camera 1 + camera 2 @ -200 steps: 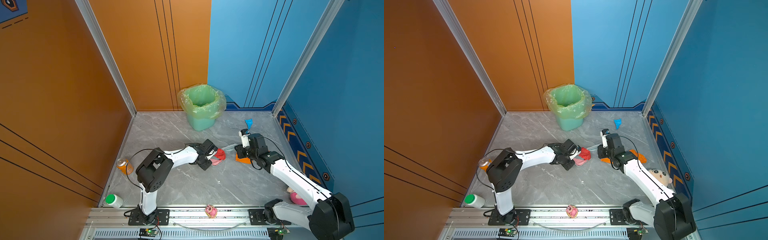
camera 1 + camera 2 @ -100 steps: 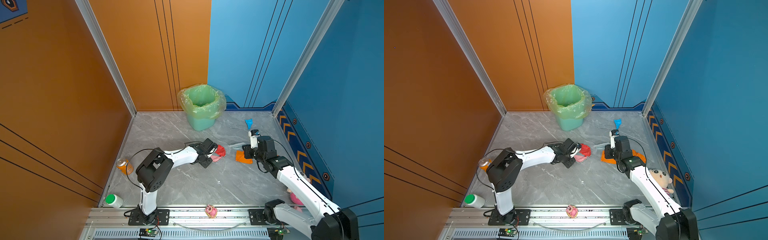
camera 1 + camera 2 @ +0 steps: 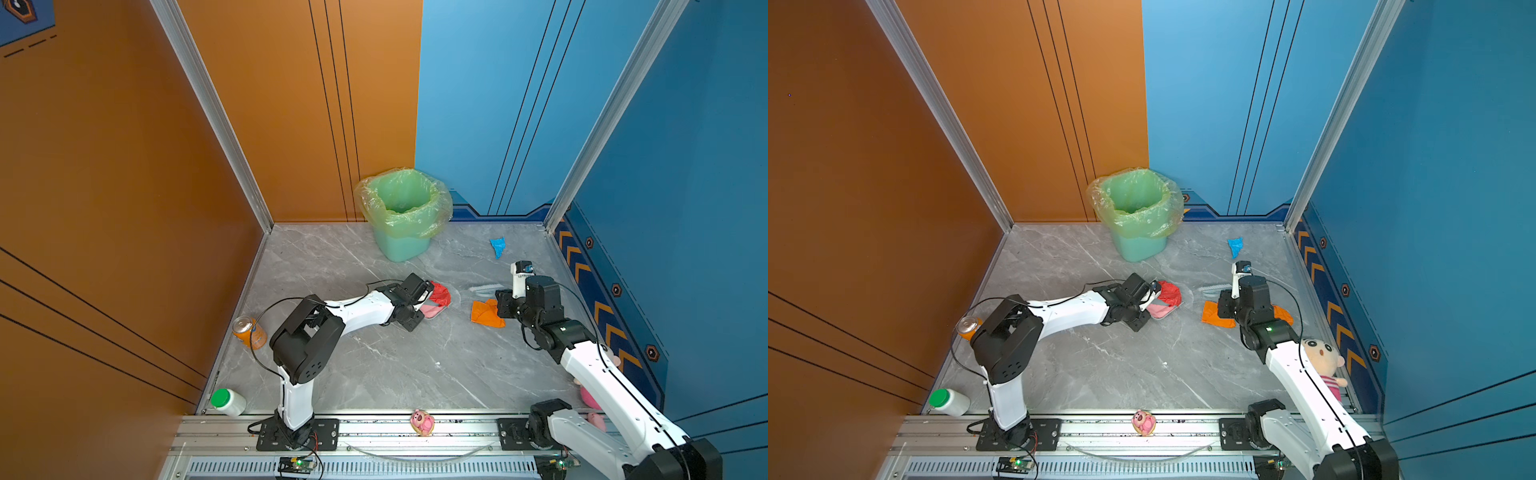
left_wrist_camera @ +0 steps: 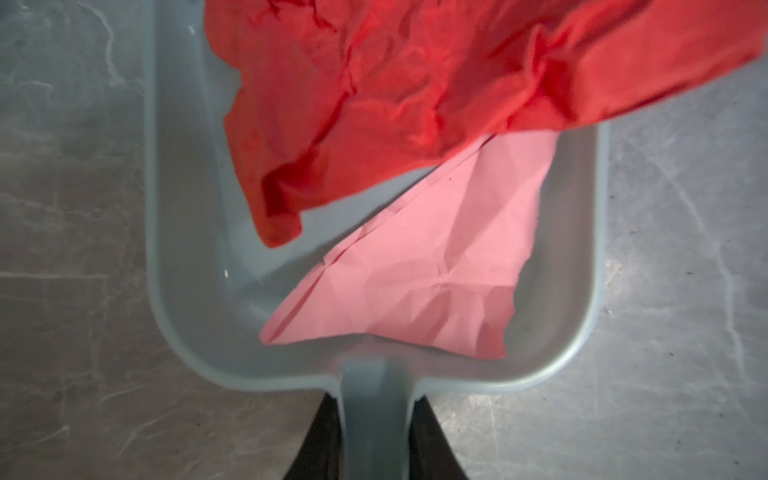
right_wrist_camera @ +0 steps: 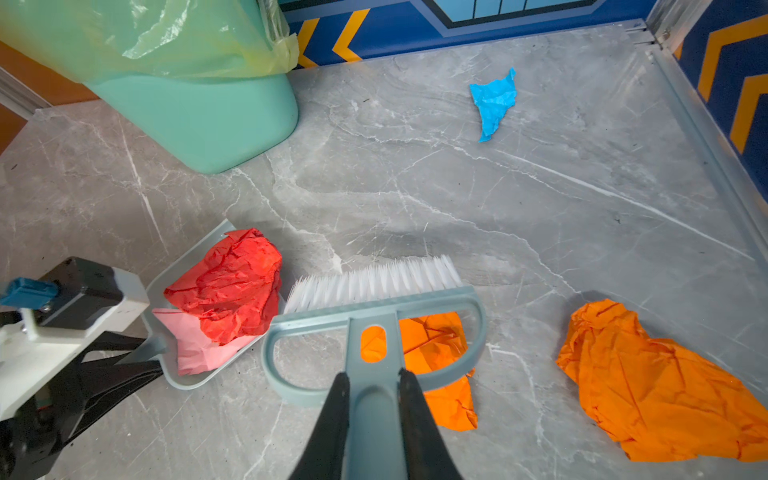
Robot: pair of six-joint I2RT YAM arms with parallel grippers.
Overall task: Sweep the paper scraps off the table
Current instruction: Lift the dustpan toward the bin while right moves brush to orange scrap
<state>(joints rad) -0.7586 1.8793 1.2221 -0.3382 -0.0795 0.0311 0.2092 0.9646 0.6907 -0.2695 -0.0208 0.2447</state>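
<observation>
Because the red scrap (image 4: 374,104) bulged past the open lip of the dustpan (image 4: 174,291), above the pink scrap (image 4: 436,270) lying flat inside, a tilt of the pan or a knock from the brush (image 5: 374,307) could have spilled it back onto the counter (image 3: 374,365). The left jaws were pinching the pan's handle and the right jaws the brush handle. The bristles stood beyond the nearer orange scrap (image 5: 440,353), which lay under the brush's looped frame, so a stroke toward the pan would probably have ridden over it. A second orange scrap (image 5: 656,386) lay apart, and the blue scrap (image 5: 494,99) well off toward the far rail. Whether the bristles touched the counter could not be told. The pan's lip was cut off in the left wrist view. In both top views the right arm covered most or all of the second orange scrap.
</observation>
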